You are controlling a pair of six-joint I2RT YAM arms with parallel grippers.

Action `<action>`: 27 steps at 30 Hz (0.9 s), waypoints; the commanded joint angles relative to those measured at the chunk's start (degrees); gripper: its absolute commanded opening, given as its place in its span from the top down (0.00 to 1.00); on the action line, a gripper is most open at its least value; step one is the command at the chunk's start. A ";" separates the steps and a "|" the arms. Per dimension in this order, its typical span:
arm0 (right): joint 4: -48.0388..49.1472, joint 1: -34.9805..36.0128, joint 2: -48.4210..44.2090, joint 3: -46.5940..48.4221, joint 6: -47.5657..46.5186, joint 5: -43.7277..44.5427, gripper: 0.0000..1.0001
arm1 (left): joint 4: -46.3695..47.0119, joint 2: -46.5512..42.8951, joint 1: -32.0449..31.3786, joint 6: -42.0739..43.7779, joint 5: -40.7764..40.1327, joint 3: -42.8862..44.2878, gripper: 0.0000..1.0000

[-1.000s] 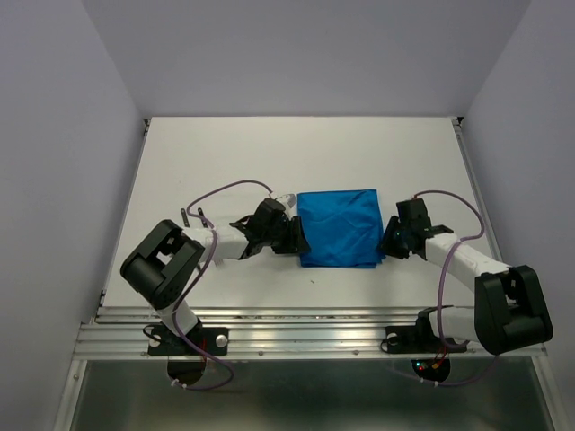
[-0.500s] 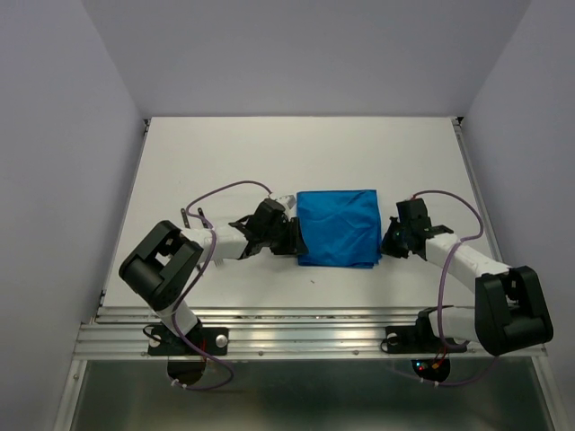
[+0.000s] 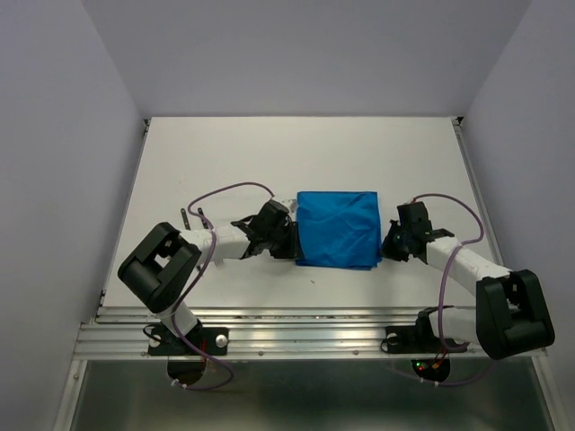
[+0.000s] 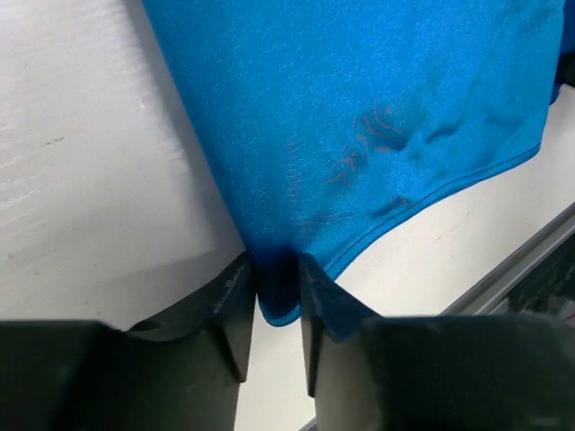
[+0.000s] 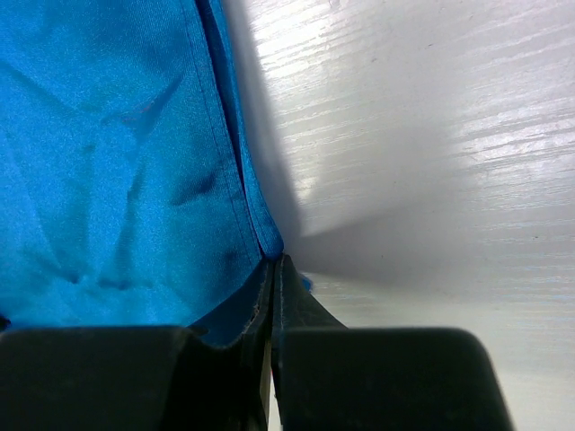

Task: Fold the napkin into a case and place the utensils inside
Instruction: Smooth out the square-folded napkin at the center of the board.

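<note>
The bright blue napkin [image 3: 337, 229] lies folded as a creased rectangle in the middle of the white table [image 3: 296, 153]. My left gripper [image 3: 290, 243] is at its near left corner, and in the left wrist view the gripper [image 4: 274, 269] is closing on a bunched corner of the napkin [image 4: 359, 117]. My right gripper [image 3: 386, 244] is at the near right corner, and in the right wrist view the gripper [image 5: 272, 265] is pinched shut on the edge of the napkin [image 5: 108, 162]. Two thin dark stick ends [image 3: 183, 216] show beside the left arm. I cannot tell if they are the utensils.
The table's metal front rail [image 3: 305, 328] runs just behind both arm bases. Purple cables [image 3: 225, 190] loop over each arm. Grey walls close in the table on the left, right and back.
Both grippers have drawn slightly towards the near edge with the napkin's corners in them. The napkin has shifted a little to the left.
</note>
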 commanded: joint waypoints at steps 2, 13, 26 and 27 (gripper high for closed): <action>2.15 0.54 -1.41 -0.33 -0.14 -1.33 0.99 | -2.88 -1.39 -0.46 1.19 -0.72 1.36 0.83; 1.01 0.54 -3.44 -2.00 0.92 -1.59 0.63 | -2.26 0.37 -0.46 0.57 -0.10 3.03 1.00; -5.13 1.59 -13.18 -2.09 6.10 7.63 0.53 | -2.61 0.11 -0.46 0.57 -0.72 3.12 1.00; -5.92 1.59 -13.89 -2.35 6.45 7.63 0.52 | -2.61 0.11 -0.46 0.57 -1.06 3.12 1.00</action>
